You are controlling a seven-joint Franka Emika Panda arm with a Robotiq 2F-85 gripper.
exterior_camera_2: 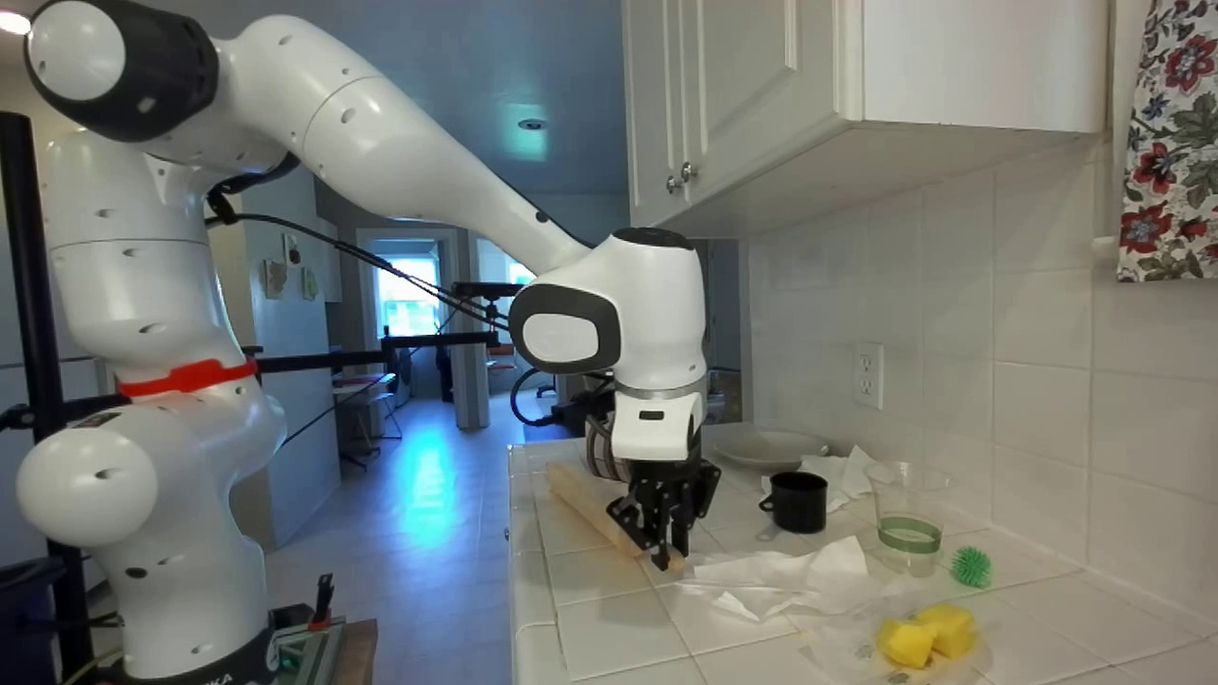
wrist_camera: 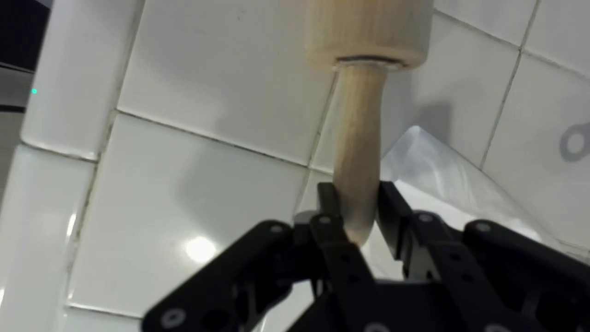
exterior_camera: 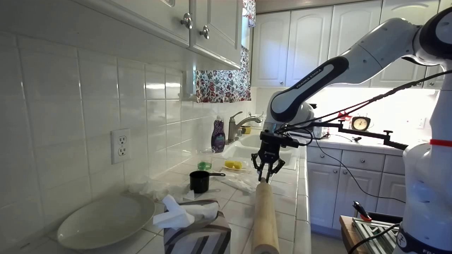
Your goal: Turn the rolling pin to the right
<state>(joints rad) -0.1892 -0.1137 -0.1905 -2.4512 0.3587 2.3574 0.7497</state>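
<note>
In an exterior view I see the rolling pin [exterior_camera: 266,218], a thick, smooth cylinder of pale wood, lying along the white counter [exterior_camera: 242,213] close to its outer edge. The black gripper [exterior_camera: 263,177] points down, its jaws drawn narrow and tight about the pin's end nearest the sink [exterior_camera: 235,151]. Just beside the pin stands a striped box [exterior_camera: 197,238] with soft white tissue [exterior_camera: 176,218] spilling out; a glossy oval plate [exterior_camera: 106,220] sits by the glazed wall [exterior_camera: 53,141]. A purple bottle [exterior_camera: 218,135] stands near the metal tap [exterior_camera: 232,128], a flowered curtain [exterior_camera: 222,86] hangs above, and panelled white cabinets [exterior_camera: 270,49] line the far side.

In an exterior view the pin is partly hidden by the gripper. A round black cup [exterior_camera_2: 799,501], a clear tumbler [exterior_camera_2: 909,535] banded in green, a spiky green ball [exterior_camera_2: 972,567] and some yellow lumps [exterior_camera_2: 906,644] are spread nearby, and bluish light gleams on the floor [exterior_camera_2: 428,571] past the counter.

In the wrist view the pin's tapered handle [wrist_camera: 358,138] shows a fine grain, with black fingers [wrist_camera: 328,198] touching it on both sides. The tiles [wrist_camera: 239,92] underneath are shiny, and a crinkled clear sheet [wrist_camera: 438,170] lies just beside.
</note>
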